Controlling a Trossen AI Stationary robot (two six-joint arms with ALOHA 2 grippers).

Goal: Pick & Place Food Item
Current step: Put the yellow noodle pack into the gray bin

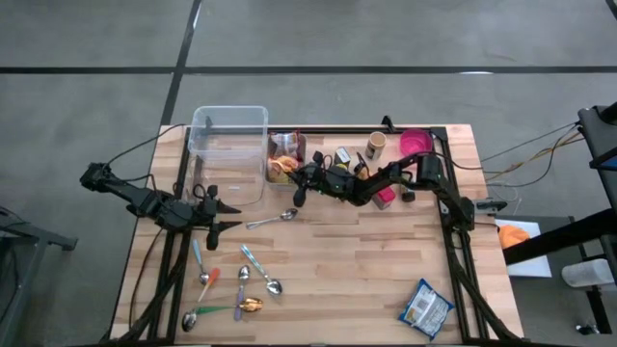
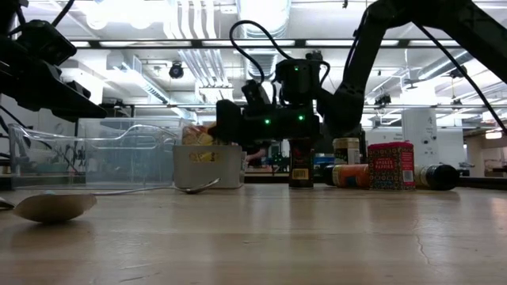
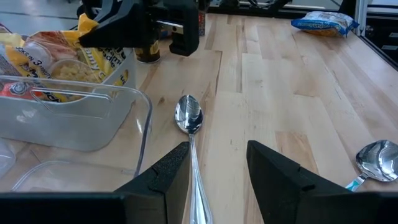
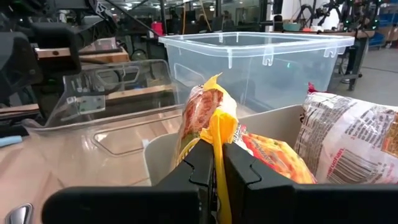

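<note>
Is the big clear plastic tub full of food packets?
No, the clear plastic tub looks empty from above; the food packets sit in the smaller white bin beside it.

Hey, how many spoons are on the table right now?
6, as far as I can tell: one plain silver metal spoon near the table's middle, and five mostly colour-handled spoons bunched toward the high view's lower left. They overlap, so another may be hidden.
</note>
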